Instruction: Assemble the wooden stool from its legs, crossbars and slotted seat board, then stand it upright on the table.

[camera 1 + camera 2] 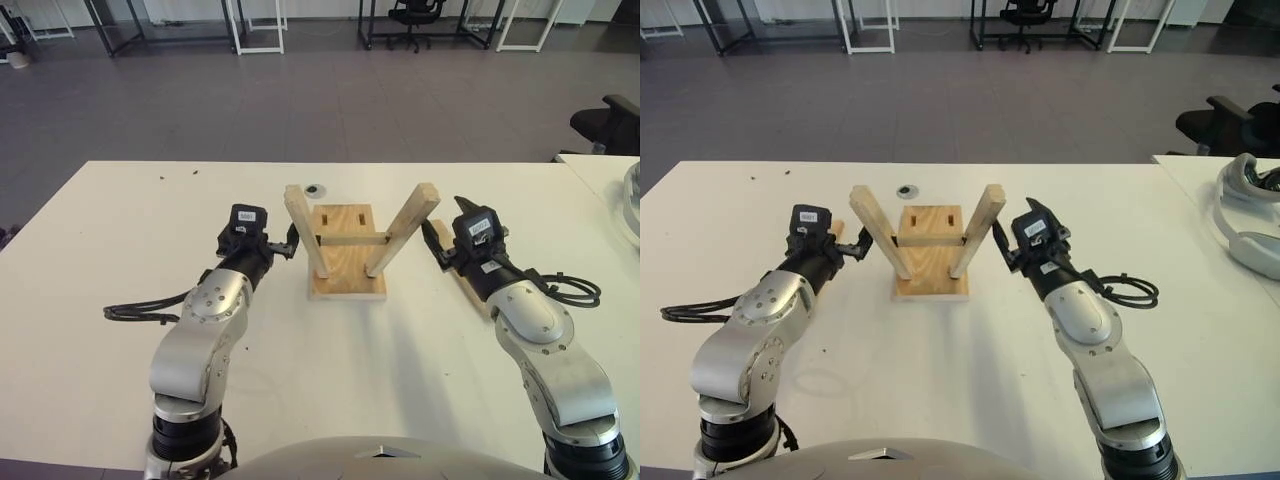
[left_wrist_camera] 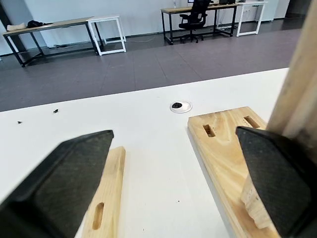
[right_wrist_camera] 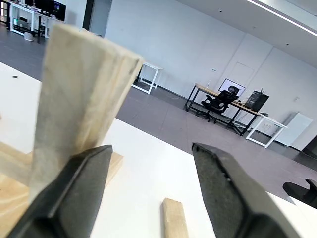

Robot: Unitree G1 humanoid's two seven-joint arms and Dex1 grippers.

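Observation:
The slotted seat board lies flat at mid-table. Two legs stand in it, splayed outward: the left leg and the right leg, joined by a crossbar. My left gripper is open just left of the left leg; in the left wrist view its fingers straddle bare table and the board's edge. A loose slotted leg lies under that gripper. My right gripper is open beside the right leg, not holding it. Another loose wooden piece lies under the right arm.
A small round grommet sits in the table behind the board. A white headset rests on the neighbouring table at far right. Cables trail from both arms. Broad free table lies in front of the board.

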